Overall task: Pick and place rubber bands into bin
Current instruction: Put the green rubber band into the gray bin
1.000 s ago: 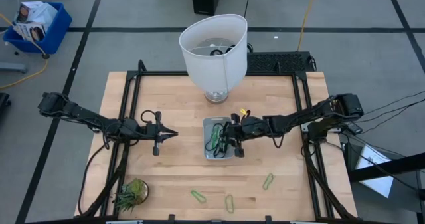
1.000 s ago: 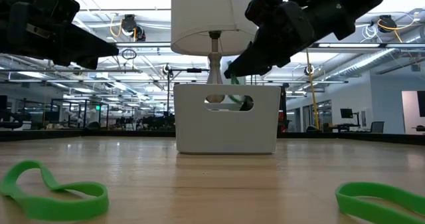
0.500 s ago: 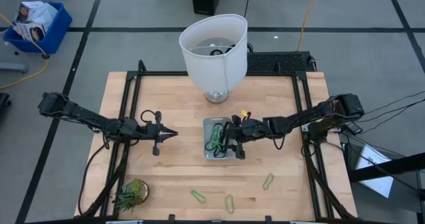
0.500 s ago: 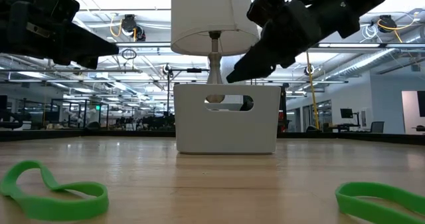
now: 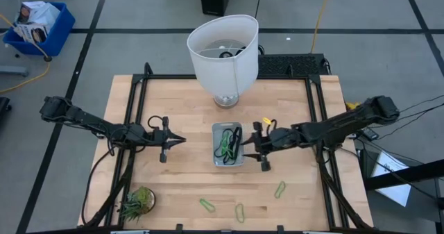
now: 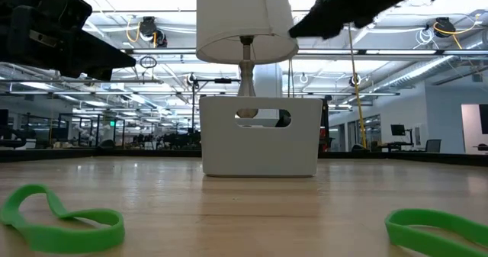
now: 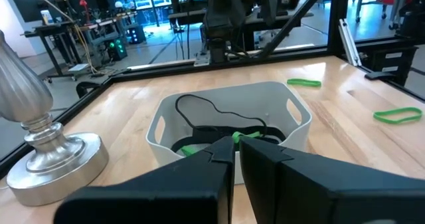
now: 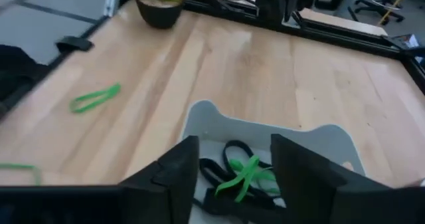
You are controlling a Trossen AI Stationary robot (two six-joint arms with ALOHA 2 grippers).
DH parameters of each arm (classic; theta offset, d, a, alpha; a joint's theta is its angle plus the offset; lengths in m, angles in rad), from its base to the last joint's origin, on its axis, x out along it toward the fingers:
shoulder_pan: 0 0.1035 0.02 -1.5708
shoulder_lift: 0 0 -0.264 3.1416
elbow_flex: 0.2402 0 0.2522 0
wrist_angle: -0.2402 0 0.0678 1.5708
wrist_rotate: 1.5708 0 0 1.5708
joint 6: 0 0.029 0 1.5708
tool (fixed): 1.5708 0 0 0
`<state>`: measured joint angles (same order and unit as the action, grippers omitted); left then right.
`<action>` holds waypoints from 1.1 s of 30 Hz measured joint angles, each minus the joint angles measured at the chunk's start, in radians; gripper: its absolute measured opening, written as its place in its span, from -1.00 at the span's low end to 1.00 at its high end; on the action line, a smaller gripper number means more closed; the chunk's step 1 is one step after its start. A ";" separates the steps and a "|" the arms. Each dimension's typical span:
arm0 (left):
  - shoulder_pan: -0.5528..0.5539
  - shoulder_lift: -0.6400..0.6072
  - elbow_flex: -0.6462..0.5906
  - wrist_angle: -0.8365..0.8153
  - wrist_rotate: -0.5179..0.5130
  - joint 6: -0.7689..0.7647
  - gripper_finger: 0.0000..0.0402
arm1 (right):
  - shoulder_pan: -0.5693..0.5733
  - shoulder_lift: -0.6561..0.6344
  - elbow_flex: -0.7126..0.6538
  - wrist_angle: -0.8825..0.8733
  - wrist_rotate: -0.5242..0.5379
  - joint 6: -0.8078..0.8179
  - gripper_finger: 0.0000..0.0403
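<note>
Right claw (image 5: pixel 261 153) just right of bin (image 5: pixel 216 158), fingers apart, empty. Left claw (image 5: pixel 173 141) left of bin, pinched together, idle. Bands (image 5: pixel 227 144) heaped inside bin; three green bands (image 5: pixel 207 205) loose on counter (image 5: pixel 187 109), nearer front edge than bin. Risk: thin flat loops slip from fingertips; low approach could nudge light bin.

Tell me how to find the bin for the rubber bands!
Find the big white lamp at the back of the table. Just in front of its silver base sits the bin, a small pale tray. It's the only container there, with green and black bands inside.
</note>
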<state>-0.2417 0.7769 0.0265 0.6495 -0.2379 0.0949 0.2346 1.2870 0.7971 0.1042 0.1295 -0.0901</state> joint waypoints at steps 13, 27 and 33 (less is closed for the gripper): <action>0.000 0.000 0.000 0.001 0.000 -0.002 -0.84 | 0.133 -0.165 -0.084 -0.138 0.058 0.073 -0.97; 0.000 0.000 0.000 -0.003 0.000 -0.015 -0.84 | 0.464 -0.064 -0.097 -0.178 0.053 0.397 -0.98; 0.000 0.000 0.000 -0.003 0.000 -0.019 -0.84 | 0.547 0.068 -0.097 -0.186 0.053 0.603 -0.90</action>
<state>-0.2417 0.7769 0.0265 0.6464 -0.2379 0.0756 0.7818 1.3553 0.7001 -0.0816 0.1825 0.5129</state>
